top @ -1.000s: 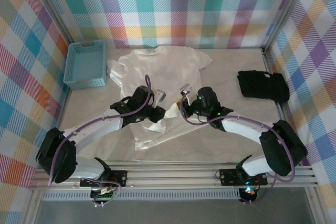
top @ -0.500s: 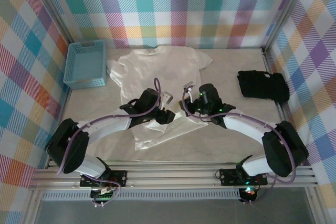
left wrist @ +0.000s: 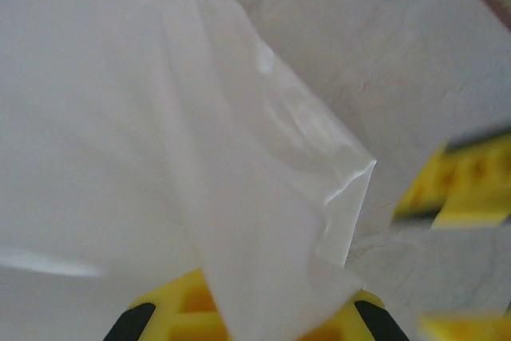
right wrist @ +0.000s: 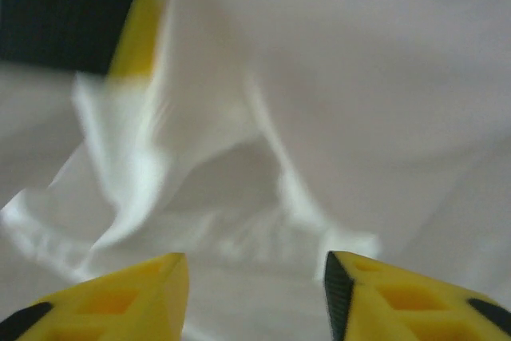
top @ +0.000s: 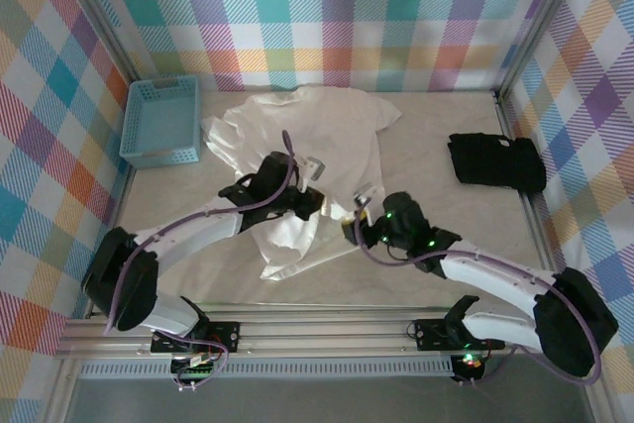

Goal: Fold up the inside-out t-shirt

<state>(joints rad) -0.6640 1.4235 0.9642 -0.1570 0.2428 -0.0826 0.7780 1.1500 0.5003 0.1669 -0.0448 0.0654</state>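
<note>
On my screen I count one inside-out t-shirt (top: 297, 131), one blue basket (top: 158, 121), one black folded garment (top: 495, 162) and two arms. The white shirt lies on the table (top: 416, 146) left of centre, collar end toward the far wall, hem end rumpled and narrowed toward me. The basket sits just beside its left sleeve; the black garment lies well apart at the right.

My left gripper (top: 313, 203) is over the shirt's middle. In its wrist view the left gripper (left wrist: 255, 327) is closed, pinching a raised fold of the shirt cloth, which drapes over both yellow fingers.

My right gripper (top: 355, 213) hovers at the shirt's right edge. In its wrist view the right gripper (right wrist: 255, 277) stands partly open, the fingers (right wrist: 399, 297) apart and gripping nothing, with crumpled white cloth just ahead.
</note>
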